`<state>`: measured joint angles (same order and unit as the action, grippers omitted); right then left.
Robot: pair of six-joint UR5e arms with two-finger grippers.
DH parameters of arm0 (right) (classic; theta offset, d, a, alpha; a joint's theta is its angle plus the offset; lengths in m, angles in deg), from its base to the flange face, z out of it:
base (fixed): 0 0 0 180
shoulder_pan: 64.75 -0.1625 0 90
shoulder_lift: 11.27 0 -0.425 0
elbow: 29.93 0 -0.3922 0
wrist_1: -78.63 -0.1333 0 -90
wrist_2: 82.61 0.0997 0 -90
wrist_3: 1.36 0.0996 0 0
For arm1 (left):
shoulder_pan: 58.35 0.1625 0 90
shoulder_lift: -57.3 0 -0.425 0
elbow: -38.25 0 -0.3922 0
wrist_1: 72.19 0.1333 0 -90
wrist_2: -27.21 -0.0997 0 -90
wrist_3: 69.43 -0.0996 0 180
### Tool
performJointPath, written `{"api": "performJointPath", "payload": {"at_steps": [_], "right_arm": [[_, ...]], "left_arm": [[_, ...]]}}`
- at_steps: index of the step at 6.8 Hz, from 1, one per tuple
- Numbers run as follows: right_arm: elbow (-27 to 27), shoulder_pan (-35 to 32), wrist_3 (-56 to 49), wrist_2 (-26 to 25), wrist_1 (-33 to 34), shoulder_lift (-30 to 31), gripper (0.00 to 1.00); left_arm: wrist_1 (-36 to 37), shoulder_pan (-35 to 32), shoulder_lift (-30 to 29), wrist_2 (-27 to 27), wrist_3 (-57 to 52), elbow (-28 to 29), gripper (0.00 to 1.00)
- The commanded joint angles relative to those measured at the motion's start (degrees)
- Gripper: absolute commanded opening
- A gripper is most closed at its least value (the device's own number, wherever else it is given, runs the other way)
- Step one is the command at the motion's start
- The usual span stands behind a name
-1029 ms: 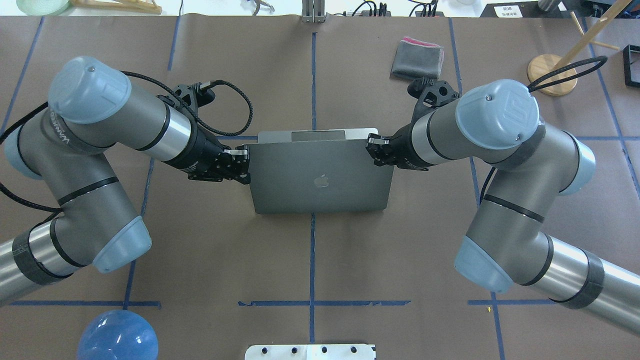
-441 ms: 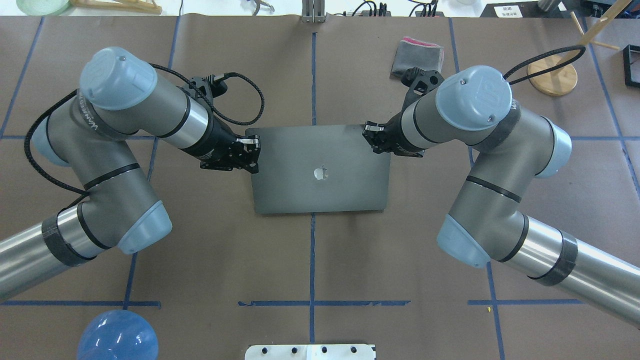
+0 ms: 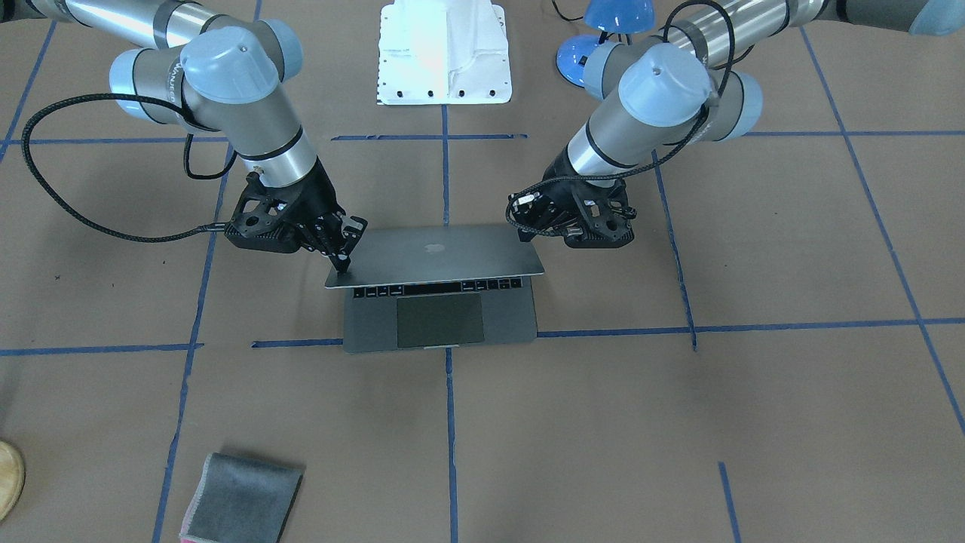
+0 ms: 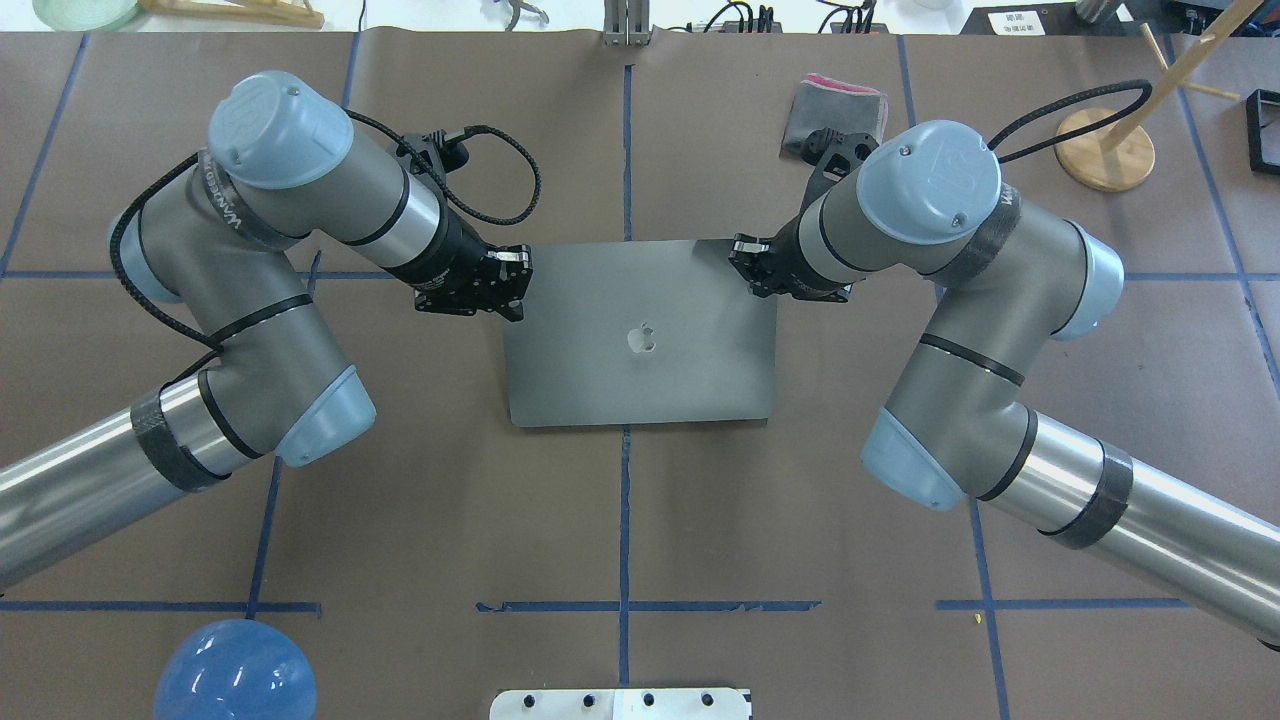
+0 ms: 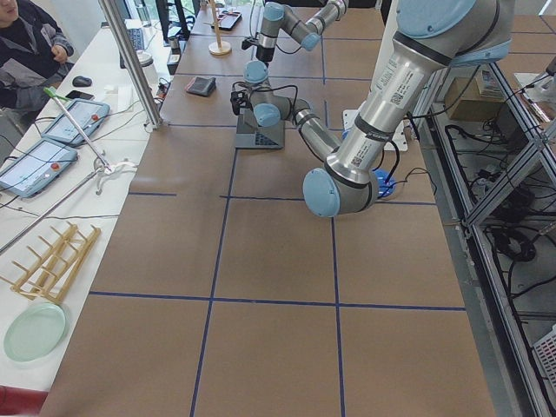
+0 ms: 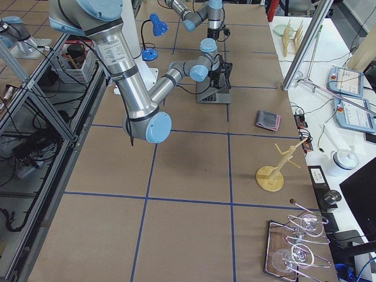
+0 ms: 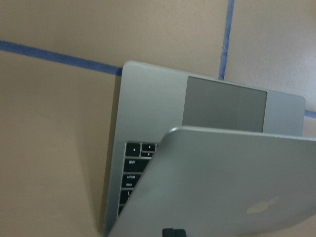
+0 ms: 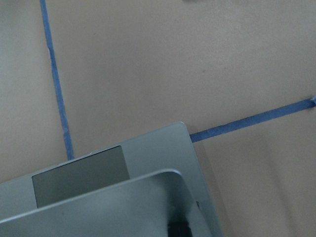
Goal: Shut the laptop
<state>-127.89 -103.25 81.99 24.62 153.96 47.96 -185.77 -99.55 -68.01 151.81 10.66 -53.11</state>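
Observation:
The silver-grey laptop lies in the middle of the table with its lid tilted low over the base. The front-facing view shows the lid above a strip of black keys and the trackpad. My left gripper is shut and rests on the lid's far left corner; it also shows in the front-facing view. My right gripper is shut and rests on the far right corner, also in the front-facing view. Both wrist views show the lid over the base.
A folded grey cloth lies behind the right gripper. A wooden stand is at the far right. A blue lamp and the white base plate are at the near edge.
Both grippers have moved away from the robot along the lid. The lid has come down further, and the base no longer shows beyond it in the overhead view.

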Motion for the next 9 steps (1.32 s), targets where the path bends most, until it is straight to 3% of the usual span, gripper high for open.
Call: {"api": "performJointPath", "payload": {"at_steps": [1, 4, 6, 9], "right_arm": [[5.55, -0.08, -0.29, 0.00, 0.00, -3.23, 0.00], [8.56, 0.00, -1.26, 0.00, -0.18, -3.77, 0.00], [14.34, 0.18, -1.26, 0.00, -0.35, -7.01, 0.00], [16.13, 0.71, -3.45, 0.09, -0.44, -7.90, 0.01]], "left_arm": [[-0.16, -0.11, -2.56, -1.73, -1.15, 4.94, 0.00], [-0.51, -0.03, -6.77, -4.19, -3.79, 13.45, 0.00], [-0.51, 0.15, -8.19, -4.28, -5.72, 18.21, 0.00], [-0.51, 1.03, -8.28, -6.12, -7.84, 19.38, 0.00]]}}
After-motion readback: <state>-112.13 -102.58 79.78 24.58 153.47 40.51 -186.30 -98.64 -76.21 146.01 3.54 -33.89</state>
